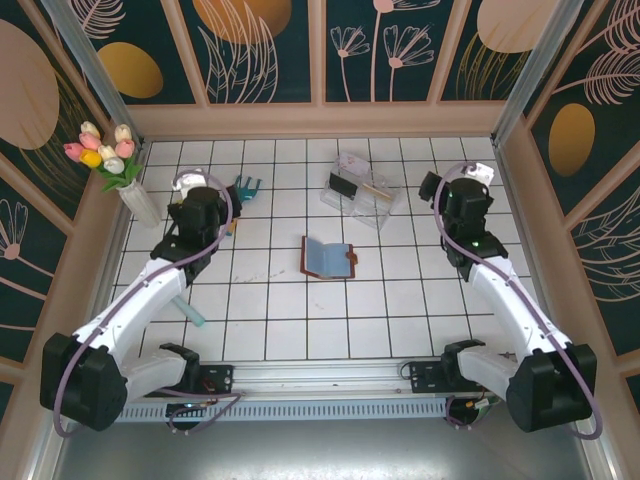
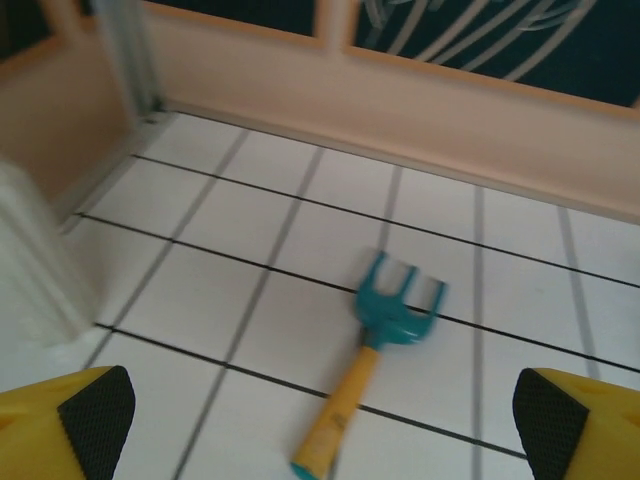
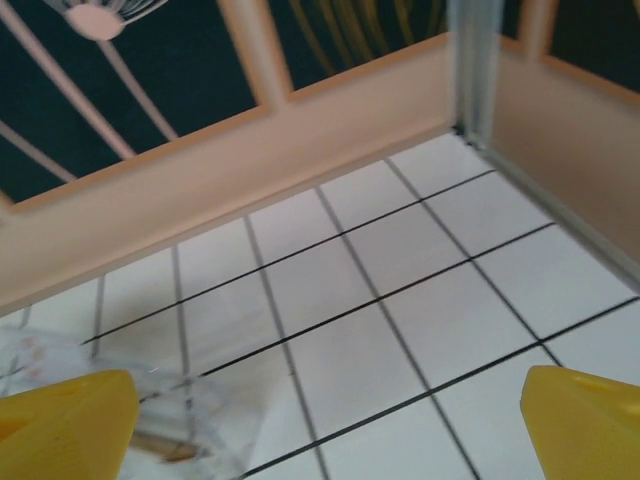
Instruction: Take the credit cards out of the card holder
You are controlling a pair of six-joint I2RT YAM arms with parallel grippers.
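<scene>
Reddish-brown leather card holder (image 1: pixel 330 257) lies open like a book near the middle of the white tiled surface (image 1: pixel 270 330). Its blue-grey pockets face up, and it sits between the two arms, touching neither. Credit cards cannot be made out in its pockets from above, so they cannot be counted here. Such cards are probably light, stiff and slick, while the holder looks soft and light enough to slide. One arm would likely need to pin a leather flap while the other pinches an exposed card edge. Left fingers (image 2: pixel 90 420) are spread wide and empty near one teal-headed garden fork (image 2: pixel 375 345). Right fingers (image 3: pixel 70 420) are likewise spread and empty near one clear plastic box (image 1: pixel 360 195). One vase of tulips (image 1: pixel 110 165) stands at far left.
</scene>
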